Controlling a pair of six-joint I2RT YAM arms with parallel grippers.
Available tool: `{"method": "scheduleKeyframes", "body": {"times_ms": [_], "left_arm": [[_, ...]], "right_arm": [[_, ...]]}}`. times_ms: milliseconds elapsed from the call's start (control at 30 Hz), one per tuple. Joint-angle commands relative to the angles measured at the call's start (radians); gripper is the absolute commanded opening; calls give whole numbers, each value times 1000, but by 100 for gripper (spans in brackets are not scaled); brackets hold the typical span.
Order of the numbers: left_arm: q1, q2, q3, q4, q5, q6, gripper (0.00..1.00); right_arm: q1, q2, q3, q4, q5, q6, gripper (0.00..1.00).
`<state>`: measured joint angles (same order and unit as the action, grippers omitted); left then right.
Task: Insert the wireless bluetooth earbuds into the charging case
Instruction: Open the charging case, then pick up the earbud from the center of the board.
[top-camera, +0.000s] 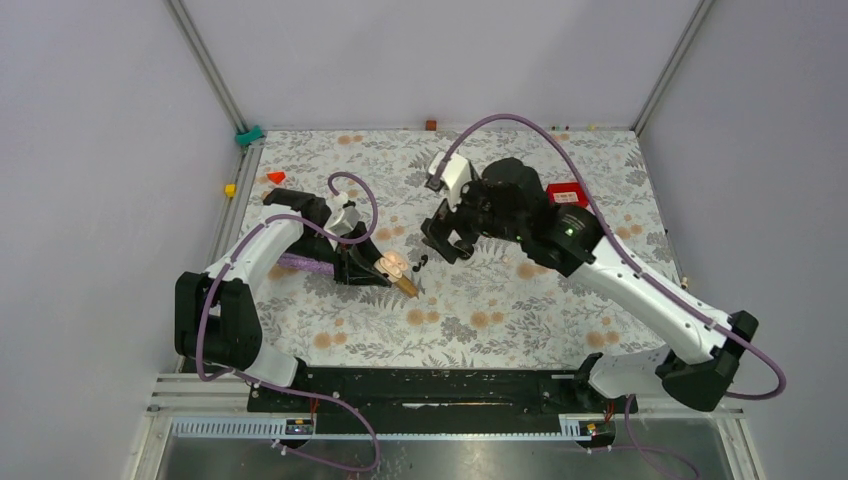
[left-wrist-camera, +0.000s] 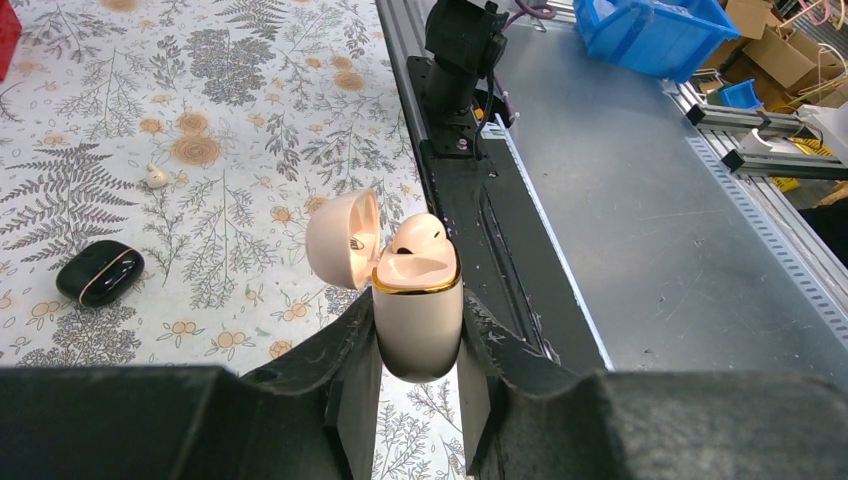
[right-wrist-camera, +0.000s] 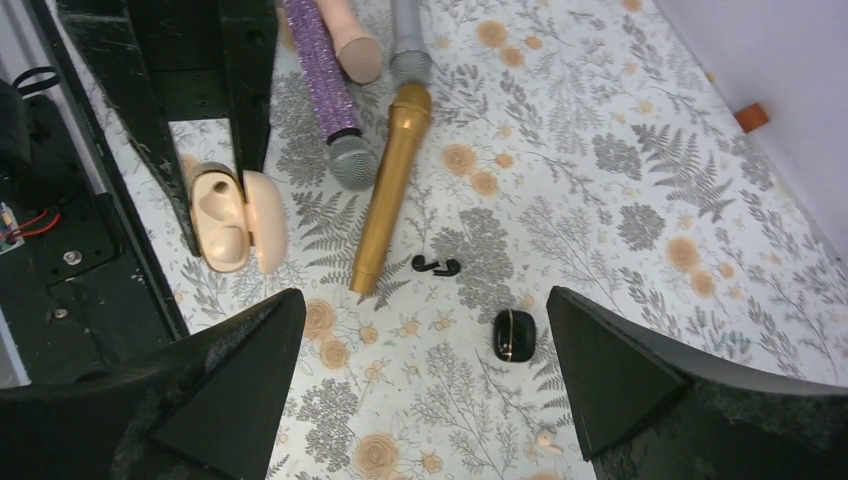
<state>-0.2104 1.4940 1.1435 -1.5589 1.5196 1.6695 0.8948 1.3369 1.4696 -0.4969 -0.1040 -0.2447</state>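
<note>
The black earbuds (right-wrist-camera: 436, 265) lie together on the floral cloth, beside the tip of a gold microphone; they also show in the top view (top-camera: 420, 262). The glossy black charging case (right-wrist-camera: 513, 334) lies closed on the cloth a little past them, also in the left wrist view (left-wrist-camera: 100, 272). My right gripper (right-wrist-camera: 422, 300) is open and empty, hovering above both. My left gripper (left-wrist-camera: 418, 325) is shut on an open cream-pink case (left-wrist-camera: 418, 300) with one cream earbud (left-wrist-camera: 418, 232) seated in it, held just left of the black earbuds (top-camera: 393, 264).
A gold microphone (right-wrist-camera: 390, 190), a purple glitter microphone (right-wrist-camera: 325, 85) and two more microphones lie by the left gripper. A loose cream earbud (right-wrist-camera: 545, 438) lies near the black case. A red box (top-camera: 566, 192) sits behind the right arm. Small coloured blocks lie along the far and left edges.
</note>
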Motion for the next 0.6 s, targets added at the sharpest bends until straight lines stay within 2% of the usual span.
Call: {"method": "scheduleKeyframes", "body": {"times_ms": [0, 100, 300, 433, 567], "left_arm": [[-1, -31, 25, -51, 71, 21, 0], [-1, -29, 25, -50, 73, 22, 0], [-2, -27, 25, -51, 73, 21, 0], [-3, -26, 24, -51, 71, 23, 0], [-3, -27, 24, -50, 71, 22, 0]], "right_arm": [[-87, -70, -56, -14, 5, -10, 99], [-194, -61, -91, -15, -36, 36, 100], [-366, 99, -107, -72, 85, 75, 97], [-460, 267, -70, -160, 132, 114, 90], [-543, 437, -3, -264, 63, 147, 79]]}}
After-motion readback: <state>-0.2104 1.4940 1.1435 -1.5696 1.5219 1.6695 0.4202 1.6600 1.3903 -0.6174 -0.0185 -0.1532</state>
